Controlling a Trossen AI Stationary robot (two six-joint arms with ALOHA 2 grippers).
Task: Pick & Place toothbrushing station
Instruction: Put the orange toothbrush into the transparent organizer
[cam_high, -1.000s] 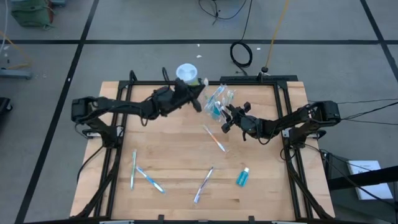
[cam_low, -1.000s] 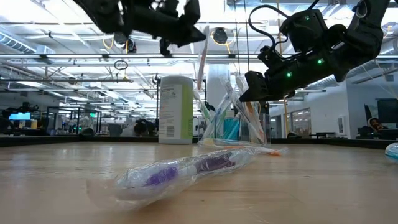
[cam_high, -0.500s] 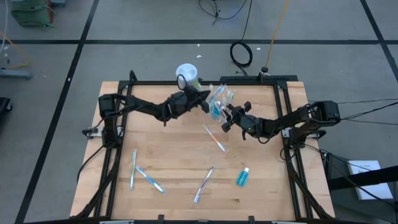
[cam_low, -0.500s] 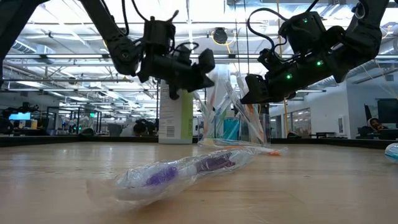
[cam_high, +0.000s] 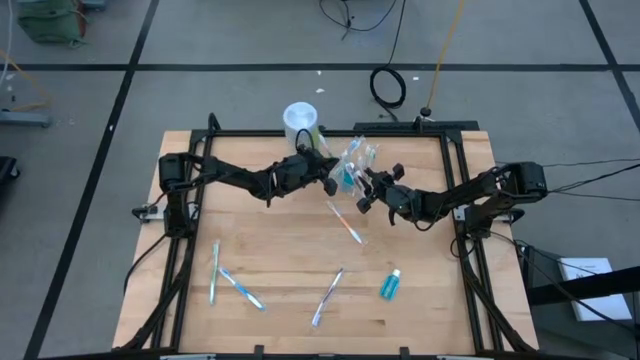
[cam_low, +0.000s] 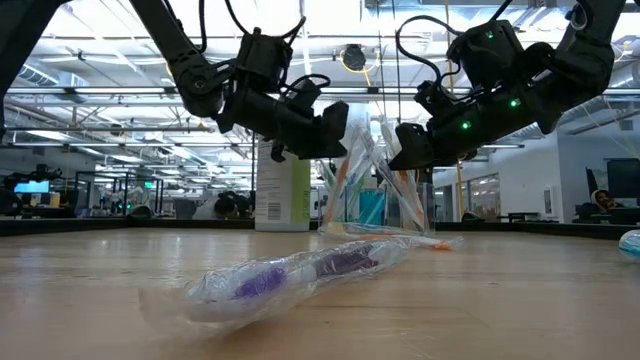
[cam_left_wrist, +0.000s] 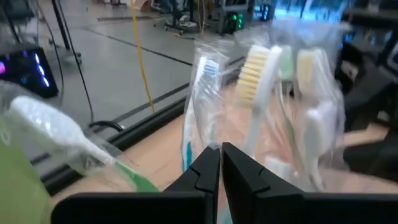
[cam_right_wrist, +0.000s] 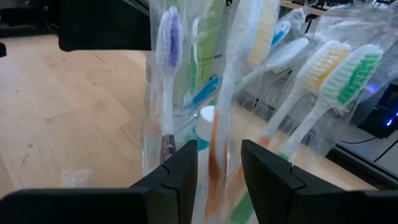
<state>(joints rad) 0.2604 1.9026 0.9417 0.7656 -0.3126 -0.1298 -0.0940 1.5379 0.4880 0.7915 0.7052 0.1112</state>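
A clear cup (cam_high: 350, 170) stands near the table's far edge, full of wrapped toothbrushes that stand heads up (cam_low: 385, 200). My left gripper (cam_high: 329, 182) is at the cup's left side, shut on a wrapped blue-bristled toothbrush (cam_left_wrist: 200, 81). My right gripper (cam_high: 366, 192) is open at the cup's right near side. Its fingers stand on either side of an orange-handled wrapped brush (cam_right_wrist: 217, 143); no touch shows. More wrapped toothbrushes (cam_high: 345, 222) (cam_high: 328, 295) (cam_high: 230, 282) and a teal toothpaste tube (cam_high: 390, 285) lie flat on the table. My left gripper pinches the wrapped toothbrush between its two fingers at the clear wrapper (cam_left_wrist: 208, 134), below the brush head. The fingers come from the table's left, slanting down. The brush stands tilted, head up, among the other brushes in the cup.
A white canister (cam_high: 300, 118) stands at the far edge, just left of the cup. A wrapped purple toothbrush (cam_low: 300, 275) lies close to the low camera. The black frame rails (cam_high: 190, 200) run along the table's left and right sides.
My left gripper has come down and toward the table's right, from beside the white canister to the cup, carrying the wrapped toothbrush. The brush hung upright below it and now stands among the brushes in the cup.
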